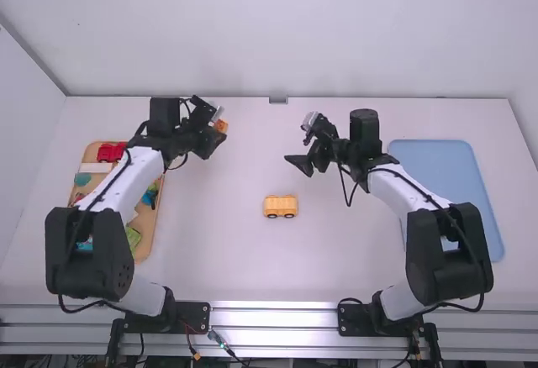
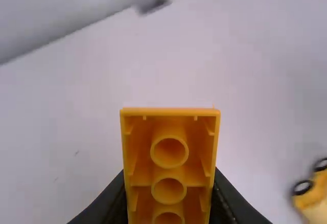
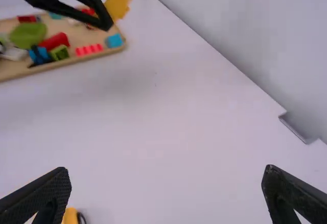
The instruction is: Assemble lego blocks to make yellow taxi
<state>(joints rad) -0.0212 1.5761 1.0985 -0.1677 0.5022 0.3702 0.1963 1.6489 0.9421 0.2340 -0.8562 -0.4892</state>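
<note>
My left gripper (image 1: 217, 133) is at the back left, above the table, shut on an orange-yellow block (image 1: 221, 125). In the left wrist view the left gripper (image 2: 168, 203) holds this block (image 2: 170, 112) with its hollow underside and round tubes showing. A yellow wheeled piece (image 1: 280, 207) rests on the table in the middle; part of it shows in the left wrist view (image 2: 310, 196). My right gripper (image 1: 303, 143) stands open above the table, behind and right of the wheeled piece. In the right wrist view the right gripper (image 3: 166, 196) has nothing between its widely parted fingers.
A wooden tray (image 1: 148, 227) with several coloured blocks lies at the left, partly under the left arm. On the right is a blue tray (image 1: 441, 166), partly covered by the right arm. A small grey bracket (image 1: 277, 100) sits at the table's back edge.
</note>
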